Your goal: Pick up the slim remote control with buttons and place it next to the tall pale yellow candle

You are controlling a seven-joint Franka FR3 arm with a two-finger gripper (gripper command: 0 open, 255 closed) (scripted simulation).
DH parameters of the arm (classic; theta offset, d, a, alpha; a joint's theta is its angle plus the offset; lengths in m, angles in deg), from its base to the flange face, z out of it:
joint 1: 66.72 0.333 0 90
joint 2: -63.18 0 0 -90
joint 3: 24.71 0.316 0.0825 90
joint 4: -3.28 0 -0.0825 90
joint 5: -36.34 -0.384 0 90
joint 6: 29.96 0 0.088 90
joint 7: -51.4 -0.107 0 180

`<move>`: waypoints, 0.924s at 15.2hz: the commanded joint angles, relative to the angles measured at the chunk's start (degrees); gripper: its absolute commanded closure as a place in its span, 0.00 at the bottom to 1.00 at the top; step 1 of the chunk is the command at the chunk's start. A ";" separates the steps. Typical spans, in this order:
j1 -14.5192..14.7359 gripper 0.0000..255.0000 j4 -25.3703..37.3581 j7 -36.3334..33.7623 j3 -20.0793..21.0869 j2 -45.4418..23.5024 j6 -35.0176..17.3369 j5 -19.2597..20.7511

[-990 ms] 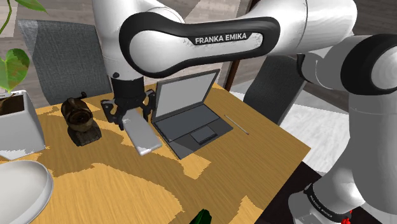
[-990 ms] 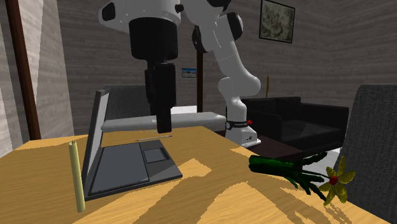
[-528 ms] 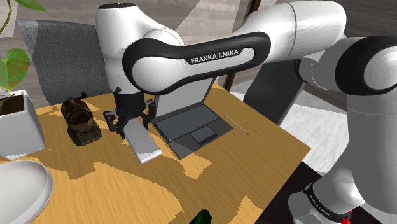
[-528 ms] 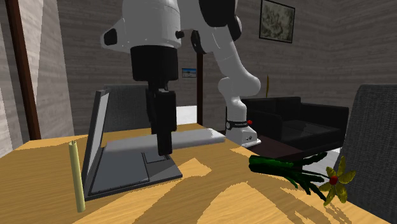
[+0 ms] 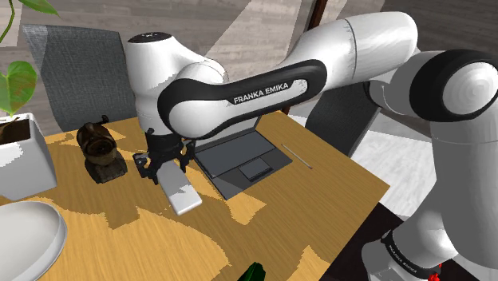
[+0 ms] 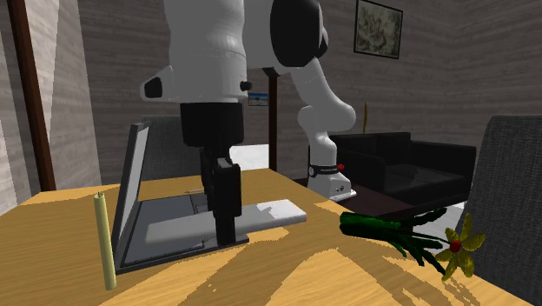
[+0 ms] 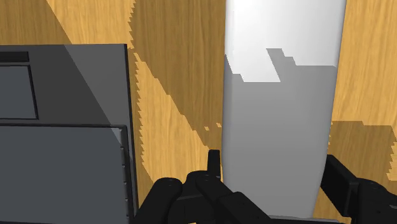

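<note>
Remote [image 5: 182, 191] clamped in gripper [image 5: 165, 166], long axis level, apparently just clear of the table. Candle [image 6: 105, 241] stands beyond laptop [image 6: 174, 222], on its far side.

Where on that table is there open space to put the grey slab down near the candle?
Bare wood lies around the candle, on its side away from the laptop, and between the laptop and the green-stemmed flower. The shoulder view's left is crowded: brown object, white planter, white bowl.
</note>
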 commanded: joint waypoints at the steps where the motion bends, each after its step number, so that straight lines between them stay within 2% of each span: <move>1: -0.07 1.00 -0.88 -0.16 -0.19 -0.41 -1.28 0.27; 14: 0.61 1.00 -3.82 -1.46 -1.93 -4.91 -8.37 2.61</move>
